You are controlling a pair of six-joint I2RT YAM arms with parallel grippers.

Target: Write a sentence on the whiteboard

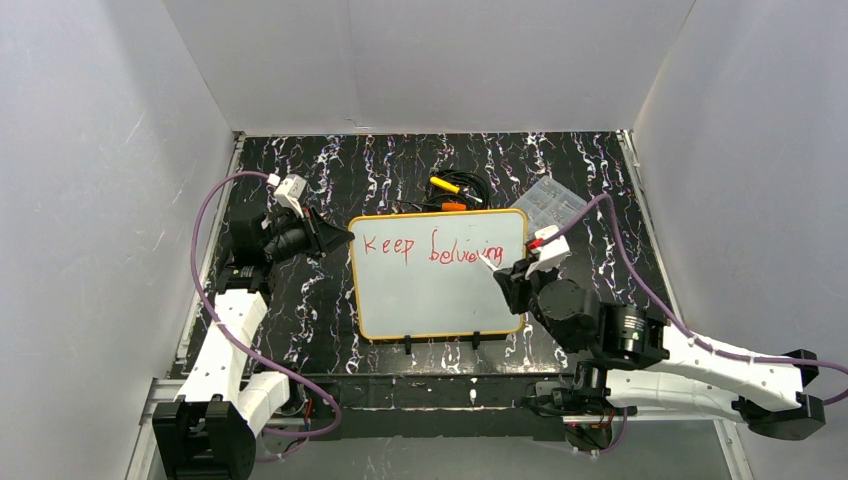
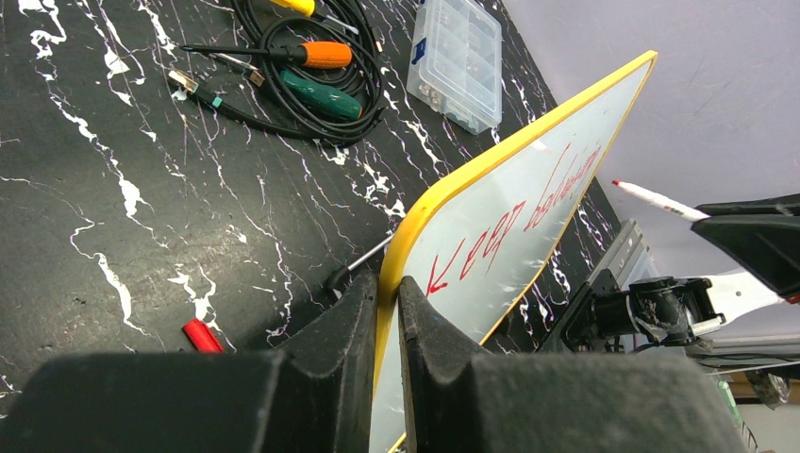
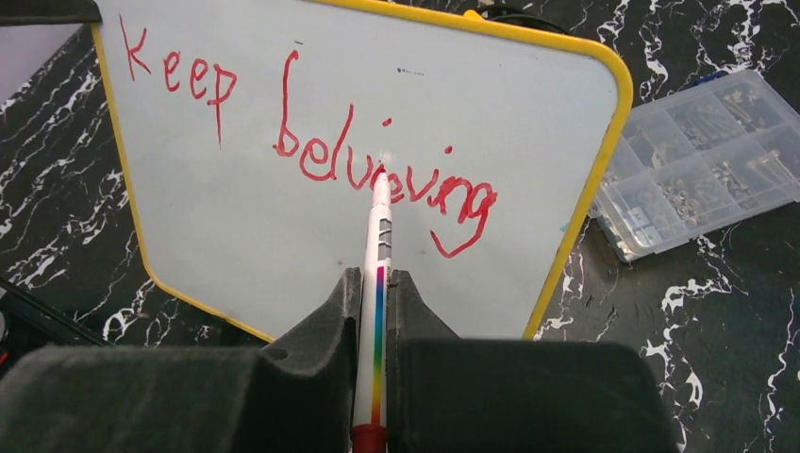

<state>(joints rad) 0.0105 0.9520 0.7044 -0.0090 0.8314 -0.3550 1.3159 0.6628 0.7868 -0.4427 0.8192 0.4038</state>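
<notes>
The left pincer (image 2: 387,288) is clamping the edge of the yellow-rimmed glossy white whiteboard (image 1: 440,295) on the black bench (image 1: 300,300). The board looks stiff and slippery, so it is probably best held by its rim. The right pincer (image 3: 375,278) is squeezing a white marker (image 3: 379,222) at the red sentence (image 3: 325,156).

Black marbled tabletop (image 1: 300,300) lies open left of the yellow-rimmed whiteboard (image 1: 440,290); black cable tangle (image 1: 462,192), clear plastic box (image 1: 553,201) crowd behind.

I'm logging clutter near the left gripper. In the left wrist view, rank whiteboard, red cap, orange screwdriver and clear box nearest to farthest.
1. whiteboard, clamped in the left gripper.
2. red cap, lying just to the left.
3. orange screwdriver, far back, centre.
4. clear box, farthest, back right.
</notes>
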